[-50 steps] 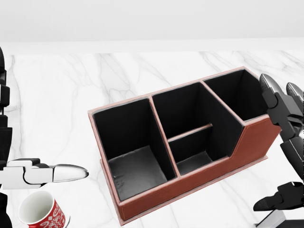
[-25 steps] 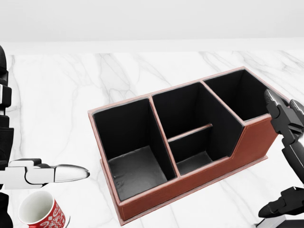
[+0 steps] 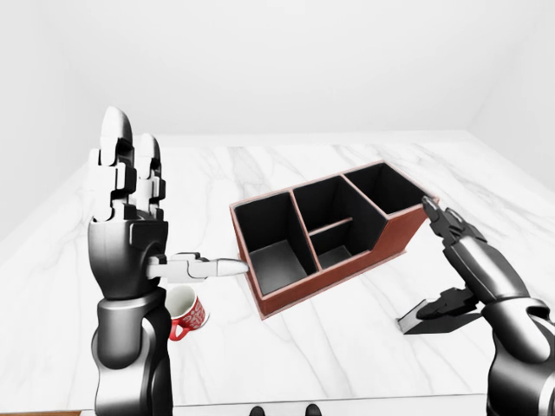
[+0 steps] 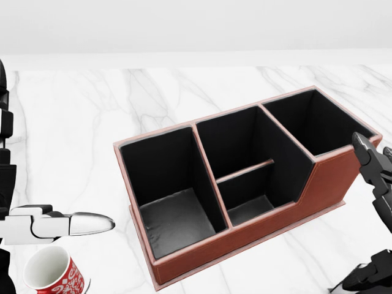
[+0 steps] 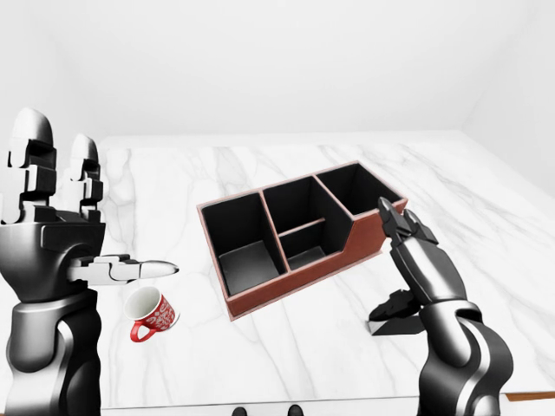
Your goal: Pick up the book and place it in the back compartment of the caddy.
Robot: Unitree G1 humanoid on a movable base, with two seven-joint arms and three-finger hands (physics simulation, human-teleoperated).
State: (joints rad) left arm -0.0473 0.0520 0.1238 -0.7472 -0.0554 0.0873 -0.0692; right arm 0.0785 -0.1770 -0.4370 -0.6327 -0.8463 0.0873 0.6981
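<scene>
The brown caddy [image 3: 342, 264] with black compartments stands on the white marble table, slanted, its tall compartments toward the top of the view. The dark book [image 3: 431, 324] lies flat on the table to the right of the caddy; it also shows in the right-eye view [image 5: 392, 328]. My right hand [image 3: 432, 260] is open above the book, fingers stretched toward the caddy's right end, thumb down at the book's top. I cannot tell whether it touches. My left hand [image 3: 143, 225] is open, held upright left of the caddy, thumb pointing right, holding nothing.
A red and white mug [image 3: 184, 314] lies on the table below my left hand, left of the caddy. The table's near edge runs along the bottom of both eye views. A white wall stands behind the table.
In the head view my right hand has dropped toward the bottom right, away from the caddy's end wall. The left hand, mug and caddy have not moved.
</scene>
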